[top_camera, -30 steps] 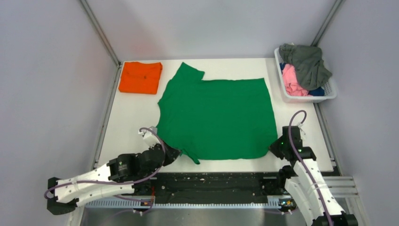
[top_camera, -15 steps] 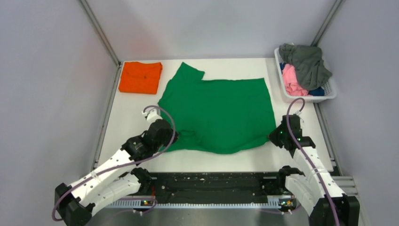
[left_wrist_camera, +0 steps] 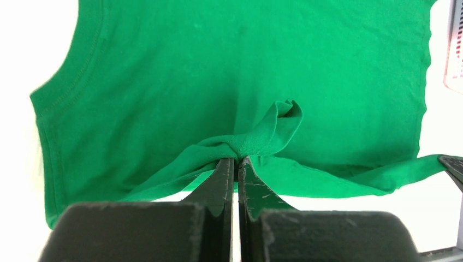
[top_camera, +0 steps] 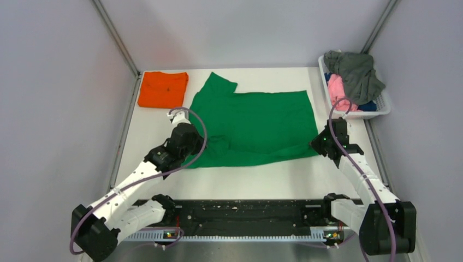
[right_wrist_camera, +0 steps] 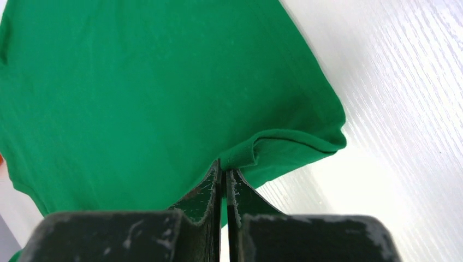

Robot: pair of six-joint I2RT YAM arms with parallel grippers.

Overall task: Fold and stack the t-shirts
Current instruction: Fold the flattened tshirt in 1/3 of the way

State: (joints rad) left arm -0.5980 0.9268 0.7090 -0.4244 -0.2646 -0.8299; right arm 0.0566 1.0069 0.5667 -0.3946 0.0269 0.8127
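White table [top_camera: 245, 177], grey walls all round, arm bases at the bottom of the top view. Left gripper [left_wrist_camera: 236, 161] is pinched tight on a bunched bit of the green t-shirt [top_camera: 256, 117], sleeve side, at the cloth's lower left. Right gripper [right_wrist_camera: 223, 164] is clamped the same way on the hem corner at the lower right. Between the two grips the near edge looks raised and slack, and the rest of the shirt lies flat mid-table. I'd judge a half fold toward the far edge is under way. The cloth is light, limp and not slippery, and it sags between holds. Seamed corners and the hem are the places to grip, and both ends should move evenly or it wrinkles. Orange t-shirt [top_camera: 162, 89] sits folded at upper left. White basket [top_camera: 357, 113] at upper right holds a grey t-shirt [top_camera: 357, 73] and a pink t-shirt [top_camera: 338, 94], heaped.
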